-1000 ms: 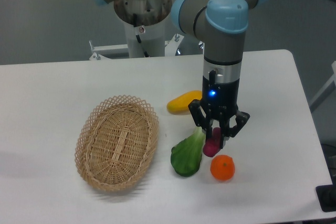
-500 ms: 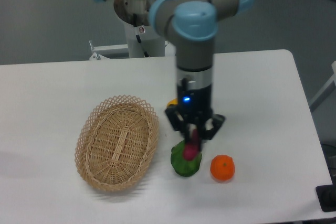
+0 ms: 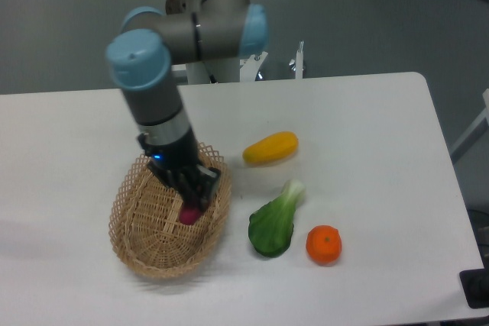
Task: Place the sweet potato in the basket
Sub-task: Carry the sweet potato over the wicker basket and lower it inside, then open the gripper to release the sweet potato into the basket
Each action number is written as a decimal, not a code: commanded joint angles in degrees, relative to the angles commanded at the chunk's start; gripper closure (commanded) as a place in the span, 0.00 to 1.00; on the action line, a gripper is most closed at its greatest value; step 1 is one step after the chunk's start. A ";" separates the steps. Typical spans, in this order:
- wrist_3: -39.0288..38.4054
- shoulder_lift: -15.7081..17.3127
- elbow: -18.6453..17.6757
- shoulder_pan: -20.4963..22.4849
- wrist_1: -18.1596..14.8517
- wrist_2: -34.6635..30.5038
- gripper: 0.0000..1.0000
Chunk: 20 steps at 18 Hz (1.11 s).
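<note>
I have the gripper (image 3: 192, 202) above the basket (image 3: 130, 223), its fingers pinching the sweet potato (image 3: 189, 215); the magenta tip shows just below the fingertips, over the right half of the basket floor, and still hangs well above the weave. By my reckoning the task is nearly through: the carry is still under way and the vegetable hangs above the rim; what is left is to lower it in, let go and lift out, and I would call it finished only once the fingers part and the sweet potato lies there on its own.

For room, the near concern is the basket's right wall; the gripper is still well above the scalloped rim on that side, but once it is down I judge a straight upward pull safer than any sideways drift, which could catch the wicker and drag the light basket along. The left half of the basket floor is open. On the table (image 3: 367, 112) the yellow vegetable (image 3: 270, 147), the leafy green (image 3: 274, 221) and the orange (image 3: 324, 243) all lie to the right of the basket, apart from it; the green is the nearest; none stands under the arm.
</note>
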<state>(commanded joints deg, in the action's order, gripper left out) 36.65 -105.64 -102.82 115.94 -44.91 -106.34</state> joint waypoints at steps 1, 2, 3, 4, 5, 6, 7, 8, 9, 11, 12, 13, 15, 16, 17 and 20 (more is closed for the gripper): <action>0.00 -0.35 -1.14 -0.36 0.17 -0.35 0.85; 0.09 -0.79 -2.11 -0.36 0.61 -0.79 0.85; 0.09 -1.66 -2.55 -0.45 0.62 -1.15 0.85; 0.09 -2.72 -2.64 -0.45 0.62 -1.50 0.85; 0.09 -3.77 -2.64 -0.45 0.62 -2.11 0.85; 0.17 -4.48 -2.64 -0.80 0.62 -2.20 0.85; 0.26 -5.27 -2.56 -1.15 0.88 -2.12 0.85; 0.35 -5.88 -2.47 -1.15 1.05 -2.12 0.85; 0.26 -6.24 -2.47 -1.24 1.05 -1.94 0.84; 0.44 -6.85 -2.47 -1.94 1.05 -2.03 0.84; 0.61 -6.94 -2.47 -1.94 1.05 -1.94 0.84; 0.70 -7.03 -2.47 -1.94 1.05 -1.94 0.81; 0.53 -7.03 -2.12 -1.94 0.97 -1.94 0.56; 0.53 -6.95 -1.86 -1.94 0.97 -1.94 0.25; 0.61 -6.68 -1.68 -1.94 0.97 -1.94 0.07; 0.09 -5.63 -0.36 -1.59 0.62 -1.41 0.00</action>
<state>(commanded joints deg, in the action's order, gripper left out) 36.74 -111.27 -103.19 114.34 -44.30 -107.76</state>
